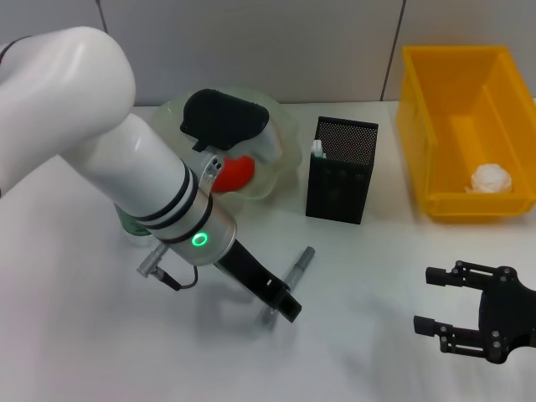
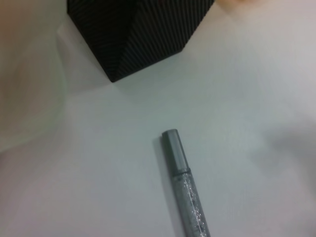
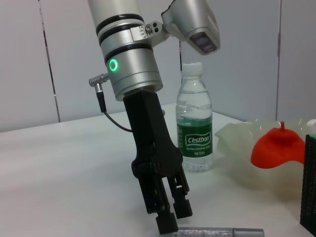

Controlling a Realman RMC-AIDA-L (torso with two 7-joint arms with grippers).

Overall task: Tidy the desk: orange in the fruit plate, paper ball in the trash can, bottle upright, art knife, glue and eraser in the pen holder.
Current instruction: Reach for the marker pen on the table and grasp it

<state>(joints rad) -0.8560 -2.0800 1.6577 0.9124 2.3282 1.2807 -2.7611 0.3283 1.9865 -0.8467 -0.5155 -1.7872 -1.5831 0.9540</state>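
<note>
My left gripper point(image 1: 283, 308) point(image 3: 174, 219) reaches down to the table in front of the pen holder point(image 1: 339, 180) point(image 2: 138, 29). It is part open above the near end of a slim silver art knife point(image 1: 300, 264) point(image 2: 185, 192) point(image 3: 222, 232), which lies flat. The orange point(image 1: 234, 172) point(image 3: 276, 145) sits in the fruit plate point(image 1: 280, 167) point(image 3: 232, 143). Inside the yellow trash can point(image 1: 414, 126) lies the paper ball point(image 1: 492, 178). The bottle point(image 3: 195, 118) stands upright behind the left arm. My right gripper point(image 1: 423, 300) hovers open at the front right. The eraser is out of view.
A white-topped item point(image 1: 318, 149) pokes up at the pen holder's left corner. The left arm's white forearm point(image 1: 159, 184) covers the bottle and part of the plate in the head view. Bare tabletop lies between the two grippers.
</note>
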